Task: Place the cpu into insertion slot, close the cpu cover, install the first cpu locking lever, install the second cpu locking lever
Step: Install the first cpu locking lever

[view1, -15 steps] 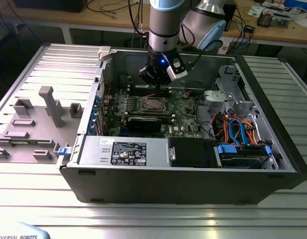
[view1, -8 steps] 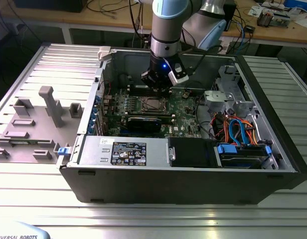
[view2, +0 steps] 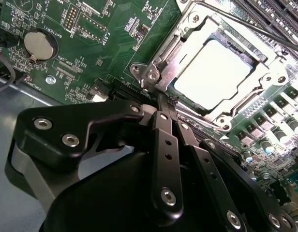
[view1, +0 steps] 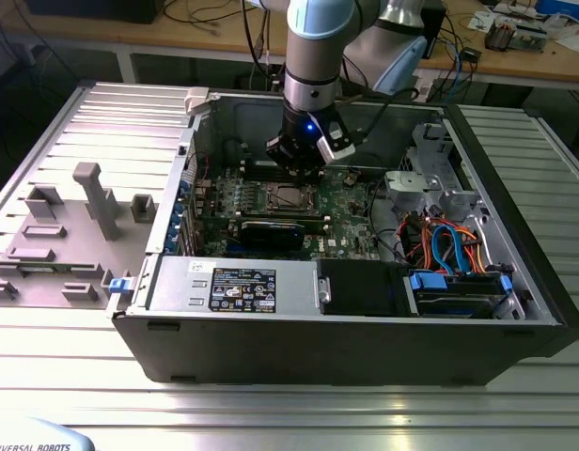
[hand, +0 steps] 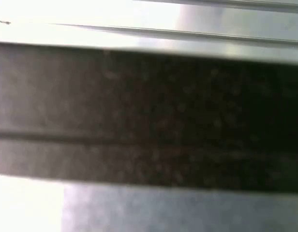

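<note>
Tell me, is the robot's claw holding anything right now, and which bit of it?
Nothing that can be seen. The gripper has its fingers shut together, tips at a corner of the cpu cover, which lies closed over the cpu.

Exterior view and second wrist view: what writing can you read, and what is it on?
Label on the silver box, exterior view: print too small to read.
Green motherboard, second wrist view: tiny white lettering beside the coin cell, too small and tilted to read surely.
</note>
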Motion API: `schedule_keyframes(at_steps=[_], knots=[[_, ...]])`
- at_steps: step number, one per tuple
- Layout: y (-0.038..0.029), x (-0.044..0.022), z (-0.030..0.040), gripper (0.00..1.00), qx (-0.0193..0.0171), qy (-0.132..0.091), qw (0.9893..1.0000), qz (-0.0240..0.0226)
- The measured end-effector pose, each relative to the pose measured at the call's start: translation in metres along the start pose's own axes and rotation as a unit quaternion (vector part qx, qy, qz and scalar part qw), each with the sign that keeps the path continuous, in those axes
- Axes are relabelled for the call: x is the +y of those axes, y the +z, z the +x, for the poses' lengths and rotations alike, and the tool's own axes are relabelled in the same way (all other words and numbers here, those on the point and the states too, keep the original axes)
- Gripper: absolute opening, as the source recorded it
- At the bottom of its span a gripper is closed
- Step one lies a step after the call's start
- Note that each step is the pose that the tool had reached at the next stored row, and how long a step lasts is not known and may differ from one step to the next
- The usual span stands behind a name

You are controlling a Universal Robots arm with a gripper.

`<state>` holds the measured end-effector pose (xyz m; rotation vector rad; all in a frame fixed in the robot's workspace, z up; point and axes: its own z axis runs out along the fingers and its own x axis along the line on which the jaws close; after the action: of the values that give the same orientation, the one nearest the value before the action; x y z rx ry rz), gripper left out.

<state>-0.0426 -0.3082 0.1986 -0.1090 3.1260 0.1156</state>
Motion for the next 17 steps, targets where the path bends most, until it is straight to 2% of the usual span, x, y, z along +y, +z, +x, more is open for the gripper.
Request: schedule_keyframes(at_steps=[4,6,9,11,17], knots=[[-0.0024,0.0005,-0.0003,0.11,-0.0009,0.0,1.0,-0.001],[-0.0091,0.0009,-0.0003,0.11,-0.0003,0.0,1.0,-0.0005],[-0.0141,0.0012,-0.0004,0.11,-0.0003,0.0,1.0,-0.0004],[-0.014,0.0012,-0.0004,0.11,-0.0003,0.0,1.0,-0.0004],[-0.0071,0.0007,-0.0003,0.11,0.0003,0.0,1.0,0.0072]])
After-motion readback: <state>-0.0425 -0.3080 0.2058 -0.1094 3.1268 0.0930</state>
